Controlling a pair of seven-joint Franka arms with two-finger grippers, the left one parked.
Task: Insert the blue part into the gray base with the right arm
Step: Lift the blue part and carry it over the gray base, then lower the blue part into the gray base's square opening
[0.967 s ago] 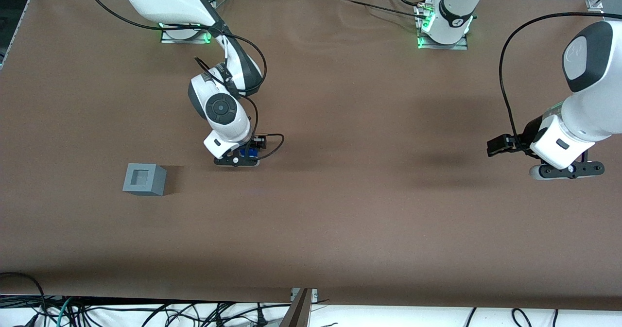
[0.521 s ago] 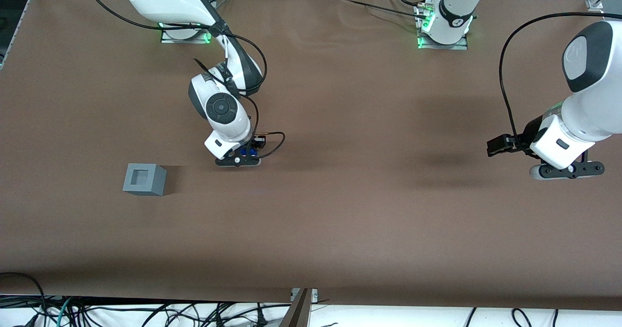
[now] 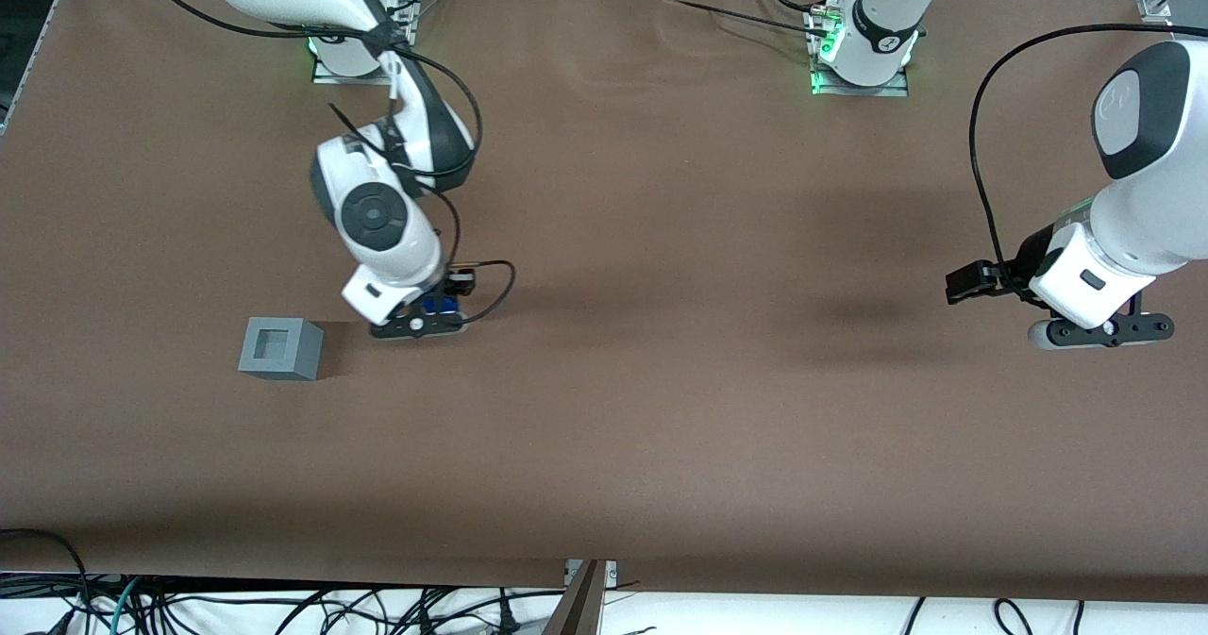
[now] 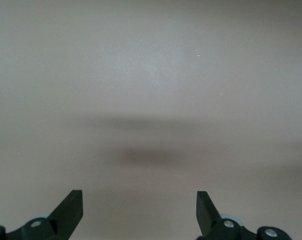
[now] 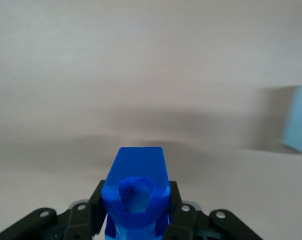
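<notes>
The gray base (image 3: 279,348) is a light-gray cube with a square recess in its top, standing on the brown table toward the working arm's end. My right gripper (image 3: 421,319) hangs above the table beside the base, a short way off toward the table's middle, and is shut on the blue part (image 3: 437,305). In the right wrist view the blue part (image 5: 136,191) sits clamped between the black fingers (image 5: 95,211), and an edge of the gray base (image 5: 299,127) shows off to the side.
The table is covered with brown paper (image 3: 604,409). The arm bases (image 3: 357,59) stand along the table edge farthest from the front camera. A black cable (image 3: 491,295) loops from the right wrist. Cables lie past the near edge.
My right gripper has carried the blue part sideways toward the gray base, most of it in the last half second. The base has not moved.
</notes>
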